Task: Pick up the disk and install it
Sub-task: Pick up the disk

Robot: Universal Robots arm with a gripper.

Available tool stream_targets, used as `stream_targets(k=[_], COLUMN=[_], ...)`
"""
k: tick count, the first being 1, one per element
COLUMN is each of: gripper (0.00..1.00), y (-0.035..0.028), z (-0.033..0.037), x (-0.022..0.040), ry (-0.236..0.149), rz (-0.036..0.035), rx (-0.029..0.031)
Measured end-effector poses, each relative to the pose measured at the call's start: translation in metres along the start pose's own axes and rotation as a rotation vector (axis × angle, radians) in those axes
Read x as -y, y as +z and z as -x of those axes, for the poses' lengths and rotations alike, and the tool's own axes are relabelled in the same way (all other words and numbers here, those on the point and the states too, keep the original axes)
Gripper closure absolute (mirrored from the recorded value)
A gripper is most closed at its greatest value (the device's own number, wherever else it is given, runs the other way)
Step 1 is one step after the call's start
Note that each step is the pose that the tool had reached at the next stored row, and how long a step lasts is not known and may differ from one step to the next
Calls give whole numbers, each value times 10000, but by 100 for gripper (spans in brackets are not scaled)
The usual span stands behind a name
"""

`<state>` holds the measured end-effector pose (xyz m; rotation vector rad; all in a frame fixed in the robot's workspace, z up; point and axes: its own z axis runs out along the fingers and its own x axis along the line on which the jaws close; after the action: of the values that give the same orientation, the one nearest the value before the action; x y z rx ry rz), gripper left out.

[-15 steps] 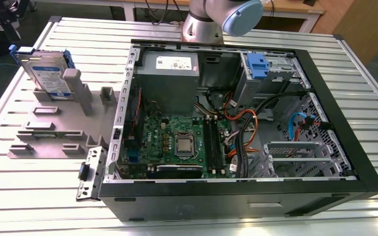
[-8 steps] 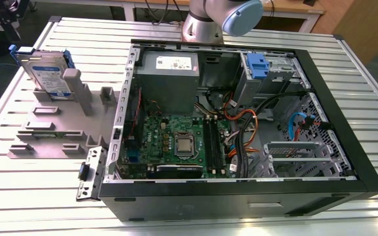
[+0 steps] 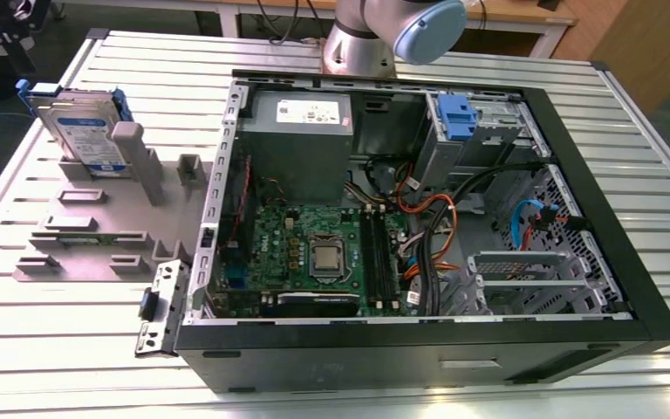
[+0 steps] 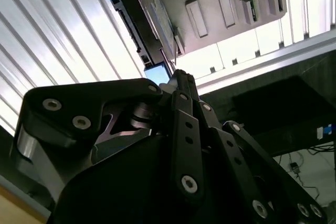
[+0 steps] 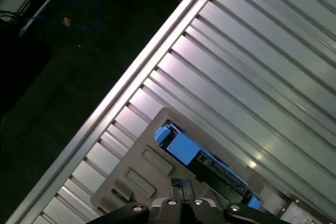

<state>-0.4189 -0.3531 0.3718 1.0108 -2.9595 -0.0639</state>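
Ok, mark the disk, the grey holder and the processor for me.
disk (image 3: 79,131): exterior view, on its blue-and-white label.
holder (image 3: 137,211): exterior view, on a bare part of its base.
processor (image 3: 327,256): exterior view, on the middle of its metal lid.

Silver disk (image 3: 81,131) with blue-and-white label and blue frame; grey fixture (image 3: 93,229); green motherboard (image 3: 294,229); ribbed silvery table (image 3: 56,349)
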Motion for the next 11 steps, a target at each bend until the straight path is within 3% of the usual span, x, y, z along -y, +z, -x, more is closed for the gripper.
stream_targets(k=[11], gripper=[89], y=[1], z=[0], x=[0], ry=[-1581], rz=[1], rx=[-68])
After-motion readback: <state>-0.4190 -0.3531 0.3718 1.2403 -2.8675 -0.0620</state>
